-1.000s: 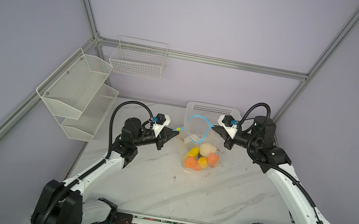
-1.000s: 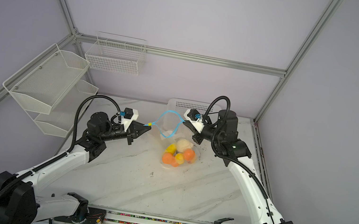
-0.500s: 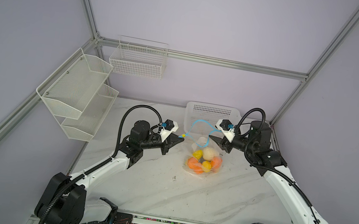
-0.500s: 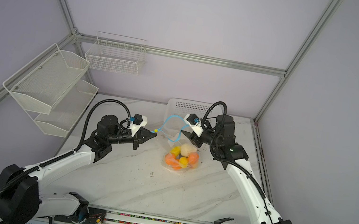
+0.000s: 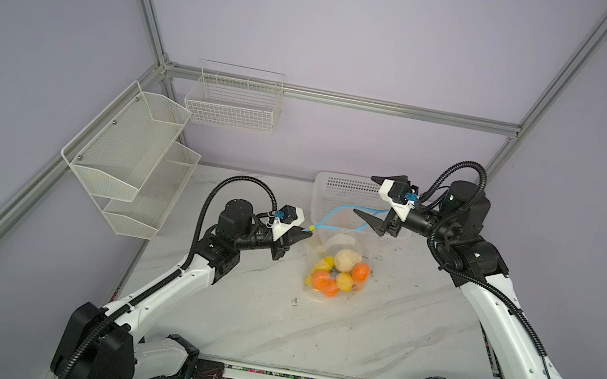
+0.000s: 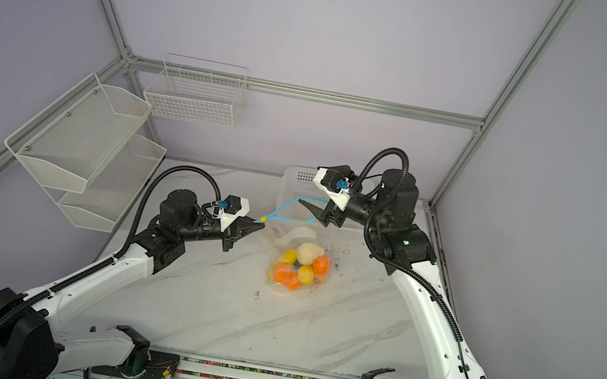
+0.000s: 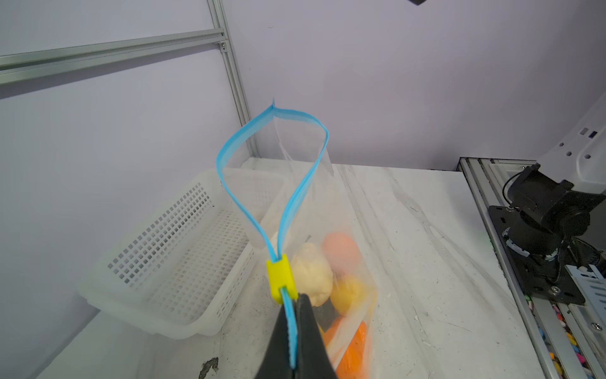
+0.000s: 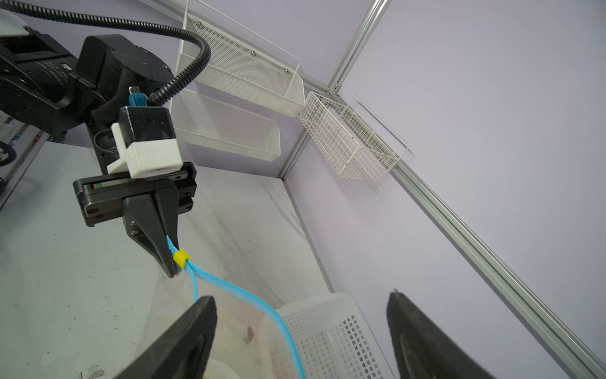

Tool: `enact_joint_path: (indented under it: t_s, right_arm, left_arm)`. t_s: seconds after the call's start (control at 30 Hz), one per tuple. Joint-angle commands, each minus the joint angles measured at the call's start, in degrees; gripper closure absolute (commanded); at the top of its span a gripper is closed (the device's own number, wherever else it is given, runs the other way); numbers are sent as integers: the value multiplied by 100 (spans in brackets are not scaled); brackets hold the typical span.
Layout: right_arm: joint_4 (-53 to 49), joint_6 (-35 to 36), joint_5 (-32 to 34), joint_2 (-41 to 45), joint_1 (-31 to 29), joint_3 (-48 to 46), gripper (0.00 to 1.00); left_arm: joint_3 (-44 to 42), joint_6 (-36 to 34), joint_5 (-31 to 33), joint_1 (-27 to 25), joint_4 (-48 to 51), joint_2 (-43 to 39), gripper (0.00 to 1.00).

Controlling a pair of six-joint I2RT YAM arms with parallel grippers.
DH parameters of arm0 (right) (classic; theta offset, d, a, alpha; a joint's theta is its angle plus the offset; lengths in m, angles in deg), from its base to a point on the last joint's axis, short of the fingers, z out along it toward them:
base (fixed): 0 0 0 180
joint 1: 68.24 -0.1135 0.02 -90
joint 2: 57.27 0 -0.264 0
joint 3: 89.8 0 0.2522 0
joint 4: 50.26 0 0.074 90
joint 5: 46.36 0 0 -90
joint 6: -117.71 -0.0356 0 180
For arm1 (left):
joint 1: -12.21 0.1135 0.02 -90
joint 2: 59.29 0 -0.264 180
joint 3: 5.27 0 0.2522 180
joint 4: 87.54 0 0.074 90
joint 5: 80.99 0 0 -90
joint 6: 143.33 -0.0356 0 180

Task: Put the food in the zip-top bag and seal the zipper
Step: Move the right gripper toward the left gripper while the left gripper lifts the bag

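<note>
At the back of your marble-patterned tabletop [image 5: 310, 335] you have a white perforated plastic basket [image 5: 344, 189], close to the rear wall. A white wire basket [image 5: 235, 100] hangs on that wall, and a two-tier white mesh shelf [image 5: 130, 156] is mounted on your left wall.

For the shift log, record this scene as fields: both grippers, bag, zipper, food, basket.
left gripper: shut on the zipper, right beside its yellow tab
right gripper: open, holding nothing, near the zipper's far end
zip-top bag: held up by its mouth, bottom resting on the table
zipper: unsealed, gaping in a loop
food: inside the bag
basket: white, perforated, on the table behind the bag
</note>
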Motion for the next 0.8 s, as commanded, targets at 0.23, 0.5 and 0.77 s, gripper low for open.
enact_joint_path:
  t_s: [0.23, 0.5, 0.77]
  right_arm:
    - [-1107, 668, 160, -327, -879, 325, 17]
    - [-1853, 1476, 6, -1176, -1153, 916, 25]
    - [-2898, 1971, -162, -2047, -1262, 1848, 33]
  left_arm:
    - [807, -554, 52, -90, 302, -384, 100]
    - [777, -1268, 408, -90, 958, -634, 100]
    - [669, -1668, 421, -90, 1031, -796, 100]
